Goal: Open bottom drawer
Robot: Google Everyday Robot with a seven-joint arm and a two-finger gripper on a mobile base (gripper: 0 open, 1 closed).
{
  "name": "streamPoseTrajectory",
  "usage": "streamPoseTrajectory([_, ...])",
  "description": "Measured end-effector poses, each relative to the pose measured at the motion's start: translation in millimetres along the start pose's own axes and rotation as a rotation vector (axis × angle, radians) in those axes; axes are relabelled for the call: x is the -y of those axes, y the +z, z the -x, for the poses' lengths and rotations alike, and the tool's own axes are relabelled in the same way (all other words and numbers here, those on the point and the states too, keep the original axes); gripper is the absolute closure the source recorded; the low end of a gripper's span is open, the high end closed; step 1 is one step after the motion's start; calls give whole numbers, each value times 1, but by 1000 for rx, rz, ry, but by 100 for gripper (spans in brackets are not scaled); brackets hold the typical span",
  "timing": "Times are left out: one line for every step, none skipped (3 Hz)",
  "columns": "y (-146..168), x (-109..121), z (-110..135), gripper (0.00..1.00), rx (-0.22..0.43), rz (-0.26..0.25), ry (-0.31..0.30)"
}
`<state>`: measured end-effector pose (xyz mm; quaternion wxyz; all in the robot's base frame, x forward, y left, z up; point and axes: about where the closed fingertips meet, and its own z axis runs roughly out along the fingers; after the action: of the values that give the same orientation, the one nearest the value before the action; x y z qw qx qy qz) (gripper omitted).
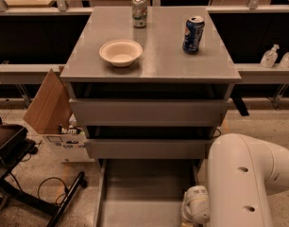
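The grey cabinet [149,67] stands in the middle of the camera view. Its bottom drawer [147,193] is pulled out toward me, showing a plain grey tray that runs past the lower edge of the view. The two larger drawer fronts [149,111] above it are pushed in. My white arm [243,183] fills the lower right corner. The gripper [194,207] end sits low at the drawer's right side, near the bottom edge, with its tips out of sight.
On the cabinet top stand a white bowl [121,52], a green-white can [140,12] and a blue can [193,34]. An open cardboard box [52,112] sits on the floor at the left, beside a black chair base [21,183]. Bottles [269,56] stand on a shelf at the right.
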<state>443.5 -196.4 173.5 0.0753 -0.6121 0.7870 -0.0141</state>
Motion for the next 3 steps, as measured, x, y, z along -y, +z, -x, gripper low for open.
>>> streamPoseTrajectory([0,0,0,0,0,0,0])
streamPoseTrajectory([1,-1,0,18,0,2,0])
streamPoseTrajectory([1,-2,0,49,3,4,-2])
